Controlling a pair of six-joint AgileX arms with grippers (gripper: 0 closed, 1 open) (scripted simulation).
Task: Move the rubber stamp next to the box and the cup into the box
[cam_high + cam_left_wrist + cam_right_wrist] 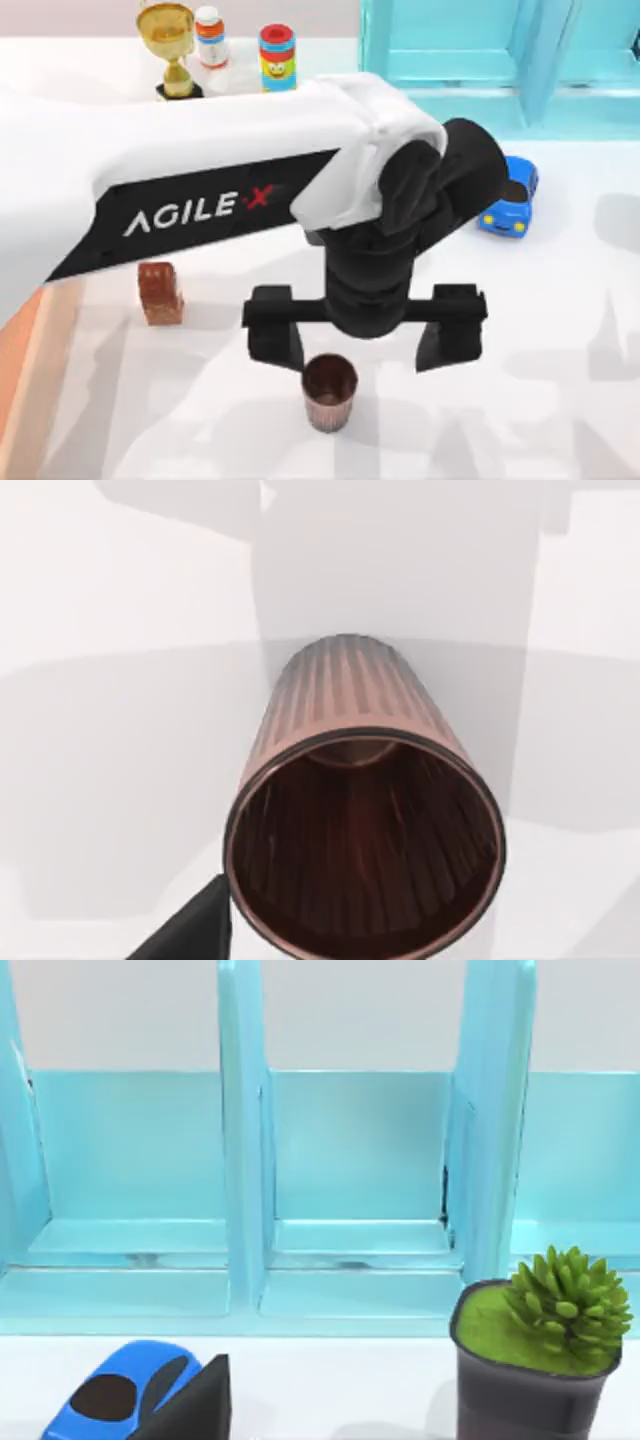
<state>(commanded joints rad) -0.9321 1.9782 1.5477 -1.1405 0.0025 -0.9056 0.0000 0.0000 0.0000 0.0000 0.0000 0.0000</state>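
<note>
White table (560, 330), turquoise shelf (470, 50) at upper right. Cup (329, 390) upright at lower centre of the top view, below the left gripper (365, 340), whose 2 fingers are spread wide and released, not touching it. Rubber stamp (160, 293) at left of centre, box (22, 350) edge at far left. Blue toy car (508, 198) right of the arm. Right gripper: can't tell its state.

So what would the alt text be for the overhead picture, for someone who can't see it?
A white and black left arm reaches across a white table, its open tool poised above a small dark brown cup. A reddish-brown rubber stamp stands to the left, a blue toy car to the right.
</note>
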